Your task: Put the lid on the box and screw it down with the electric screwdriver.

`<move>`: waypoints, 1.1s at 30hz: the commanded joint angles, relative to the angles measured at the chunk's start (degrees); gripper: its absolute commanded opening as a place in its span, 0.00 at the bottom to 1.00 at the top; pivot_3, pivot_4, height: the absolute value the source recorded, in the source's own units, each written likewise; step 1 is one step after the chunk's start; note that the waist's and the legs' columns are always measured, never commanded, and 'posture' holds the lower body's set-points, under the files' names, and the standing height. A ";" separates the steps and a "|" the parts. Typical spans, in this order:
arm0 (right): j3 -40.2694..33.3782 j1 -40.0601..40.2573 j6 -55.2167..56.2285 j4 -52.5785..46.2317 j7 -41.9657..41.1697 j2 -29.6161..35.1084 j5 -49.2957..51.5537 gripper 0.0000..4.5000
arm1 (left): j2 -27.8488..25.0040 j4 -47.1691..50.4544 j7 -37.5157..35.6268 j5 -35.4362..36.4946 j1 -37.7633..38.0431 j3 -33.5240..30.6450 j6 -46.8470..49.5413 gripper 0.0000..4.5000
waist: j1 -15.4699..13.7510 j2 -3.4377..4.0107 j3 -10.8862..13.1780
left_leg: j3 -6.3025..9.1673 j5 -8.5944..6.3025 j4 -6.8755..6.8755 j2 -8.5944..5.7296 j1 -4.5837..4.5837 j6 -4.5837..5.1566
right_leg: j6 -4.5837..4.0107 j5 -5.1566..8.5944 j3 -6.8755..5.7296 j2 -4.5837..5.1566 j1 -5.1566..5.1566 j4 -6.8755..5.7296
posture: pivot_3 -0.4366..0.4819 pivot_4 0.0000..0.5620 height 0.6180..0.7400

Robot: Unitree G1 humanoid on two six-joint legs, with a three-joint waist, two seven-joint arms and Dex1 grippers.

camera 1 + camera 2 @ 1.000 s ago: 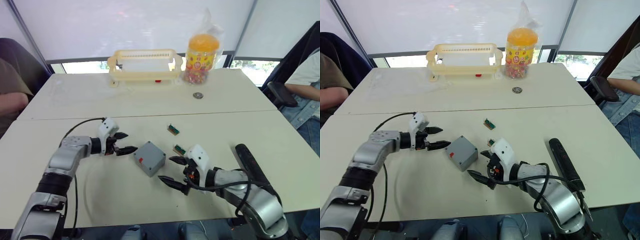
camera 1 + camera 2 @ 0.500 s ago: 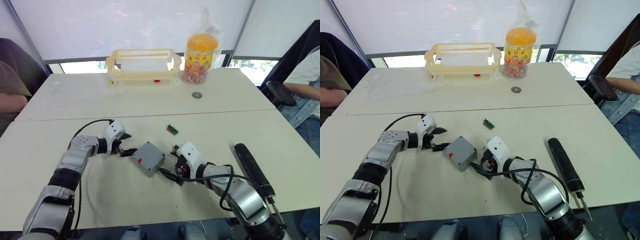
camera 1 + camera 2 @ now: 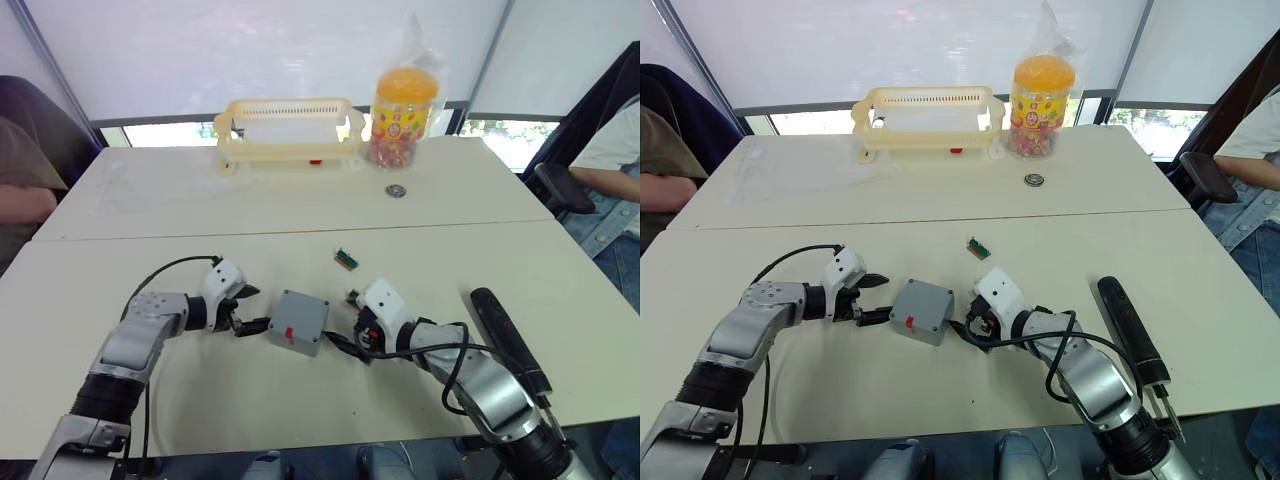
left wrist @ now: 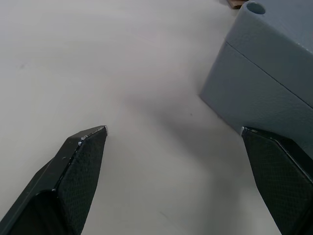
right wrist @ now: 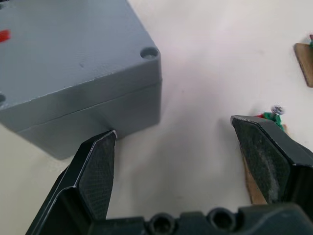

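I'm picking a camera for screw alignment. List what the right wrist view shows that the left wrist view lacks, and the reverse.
Right wrist view adds: a red mark on the box and a small green part with a screw, beside the open right gripper. Left wrist view adds: the open left gripper over bare table. Shared: the grey box with its lid on, and a corner screw hole.

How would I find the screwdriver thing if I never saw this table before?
Start at the near cream table, the one where the robot's two arms rest. Go to its far right edge, past the right hand and the grey box. The electric screwdriver lies there: a long black stick, far longer and thinner than the square box.
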State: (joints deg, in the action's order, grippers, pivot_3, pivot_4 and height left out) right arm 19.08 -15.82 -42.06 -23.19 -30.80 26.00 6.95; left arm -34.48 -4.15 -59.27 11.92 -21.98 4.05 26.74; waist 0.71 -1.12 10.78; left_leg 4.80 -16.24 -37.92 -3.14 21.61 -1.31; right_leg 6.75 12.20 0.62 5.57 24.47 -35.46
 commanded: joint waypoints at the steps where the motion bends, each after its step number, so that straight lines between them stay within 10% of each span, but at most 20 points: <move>1: -0.20 -1.55 2.59 -0.89 -0.99 -0.52 0.07 0.91 | 1.02 4.30 -0.38 2.08 1.12 1.38 1.20 1.00 | 0.02 0.00 0.00 | 0.00 0.00 0.00 0.00 0.00 0.00 | 0.00 0.00 0.00 0.00 0.00 0.00 | 0.48 0.27 1.00; 20: -2.25 -0.93 3.07 -2.14 -3.10 0.15 -0.06 0.91 | -1.48 5.57 -0.29 2.90 3.16 -0.86 3.03 1.00 | 0.00 0.00 0.00 | 0.00 0.00 0.00 0.03 0.00 0.00 | -0.01 0.00 0.01 0.01 0.00 0.01 | 0.48 0.27 1.00; 33: -18.18 -0.61 -3.65 -11.50 -10.15 10.53 10.02 0.91 | -19.11 14.59 -8.28 16.89 3.54 -15.17 14.22 1.00 | -0.21 0.04 0.10 | 0.09 -0.02 0.04 0.09 0.14 0.03 | -0.02 0.01 -0.10 0.02 0.02 0.15 | 0.48 0.27 1.00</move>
State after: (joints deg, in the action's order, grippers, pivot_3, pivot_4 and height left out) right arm 3.98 -16.27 -44.99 -31.77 -40.53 36.53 14.18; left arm -52.54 5.64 -66.21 23.89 -16.75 -8.10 37.76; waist 0.50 -1.08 10.87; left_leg 4.89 -16.26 -37.88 -3.06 21.74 -1.28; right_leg 6.73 12.22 0.51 5.60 24.47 -35.29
